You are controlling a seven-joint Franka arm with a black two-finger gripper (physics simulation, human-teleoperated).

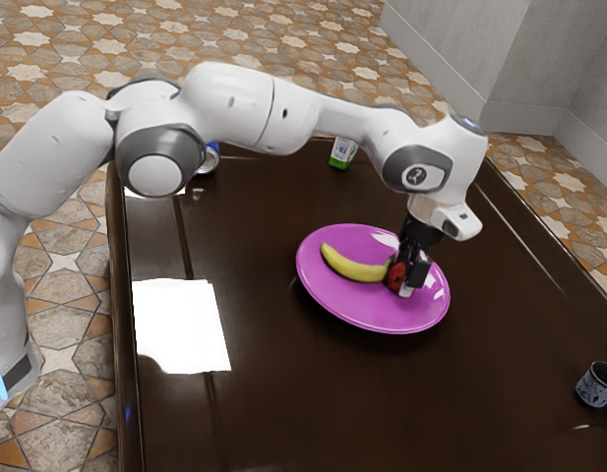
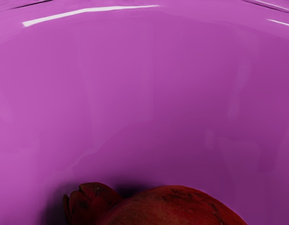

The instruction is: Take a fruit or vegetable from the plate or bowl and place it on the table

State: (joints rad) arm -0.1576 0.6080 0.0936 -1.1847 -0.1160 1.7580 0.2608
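My gripper [image 1: 407, 274] is low over the right part of the purple plate [image 1: 337, 295] in the exterior view, right at a red pomegranate [image 1: 394, 277] and partly covering it. A yellow banana [image 1: 350, 265] lies on the plate, its one end close to the pomegranate. Seen from the hand, the pomegranate [image 2: 170, 206] is large at the wrist view's lower edge, its crown [image 2: 92, 201] beside its round body, with the purple plate [image 2: 135, 93] around it.
Dark table [image 1: 283, 393] under the plate. A patterned mug [image 1: 597, 384] stands near the exterior view's right edge. A green and white container [image 1: 342, 152] and a blue can [image 1: 210, 159] stand toward the table's far edge, behind the plate.
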